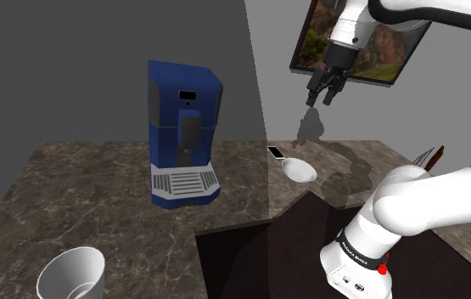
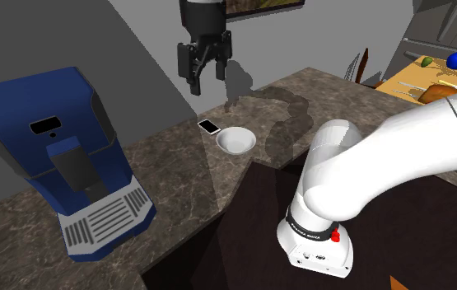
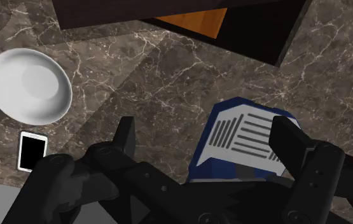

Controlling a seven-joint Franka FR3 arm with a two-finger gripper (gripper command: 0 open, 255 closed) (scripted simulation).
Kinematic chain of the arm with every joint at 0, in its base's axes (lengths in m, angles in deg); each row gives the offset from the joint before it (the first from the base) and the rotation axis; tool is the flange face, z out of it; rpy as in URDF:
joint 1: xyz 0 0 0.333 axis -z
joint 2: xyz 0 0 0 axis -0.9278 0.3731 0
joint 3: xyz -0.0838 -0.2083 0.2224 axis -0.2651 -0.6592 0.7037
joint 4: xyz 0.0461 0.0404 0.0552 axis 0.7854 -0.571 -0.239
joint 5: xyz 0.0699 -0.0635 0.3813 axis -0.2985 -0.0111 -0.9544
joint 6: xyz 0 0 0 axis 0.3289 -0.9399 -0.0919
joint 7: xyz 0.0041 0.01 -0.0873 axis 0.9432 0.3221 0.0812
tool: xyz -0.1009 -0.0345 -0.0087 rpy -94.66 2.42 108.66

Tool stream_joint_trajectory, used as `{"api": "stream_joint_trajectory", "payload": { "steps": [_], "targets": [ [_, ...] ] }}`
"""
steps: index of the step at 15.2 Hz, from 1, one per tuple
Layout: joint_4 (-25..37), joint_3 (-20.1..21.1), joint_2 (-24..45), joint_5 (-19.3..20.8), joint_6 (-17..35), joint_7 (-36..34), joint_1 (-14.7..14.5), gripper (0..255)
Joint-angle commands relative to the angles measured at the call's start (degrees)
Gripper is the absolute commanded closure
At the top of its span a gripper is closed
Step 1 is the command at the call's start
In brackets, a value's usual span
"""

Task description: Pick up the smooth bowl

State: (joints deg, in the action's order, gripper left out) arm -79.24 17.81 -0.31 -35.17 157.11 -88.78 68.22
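Counter (image 1: 72, 195) with a blue coffee machine (image 1: 182, 127). Gripper (image 1: 322, 100), fingers (image 3: 125, 133) spread and empty, hangs high above the counter near the wall (image 1: 98, 51). White bowl (image 1: 299, 171) sits upright on the counter almost beneath it. Phone (image 1: 275, 153) lies just beside the bowl. Likely hazards: an off-centre descent could strike the phone; the shallow, smooth rim could slip from the fingers.

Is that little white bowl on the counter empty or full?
Empty: the white bowl sits upright, its inside plain and bare.
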Motion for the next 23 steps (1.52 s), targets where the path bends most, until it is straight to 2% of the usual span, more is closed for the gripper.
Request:
{"api": "stream_joint_trajectory", "payload": {
  "steps": [1,12,18,23],
  "targets": [
    [0.0,0.0,0.0,0.0,0.0,0.0,0.0,0],
    [-16.7,0.2,5.0,8.9,20.9,-0.1,3.3,0],
    [-22.2,0.0,12.8,15.5,34.0,-2.0,6.8,0],
    [-24.1,0.1,22.2,23.2,45.2,-5.7,11.1,0]
  ]
}}
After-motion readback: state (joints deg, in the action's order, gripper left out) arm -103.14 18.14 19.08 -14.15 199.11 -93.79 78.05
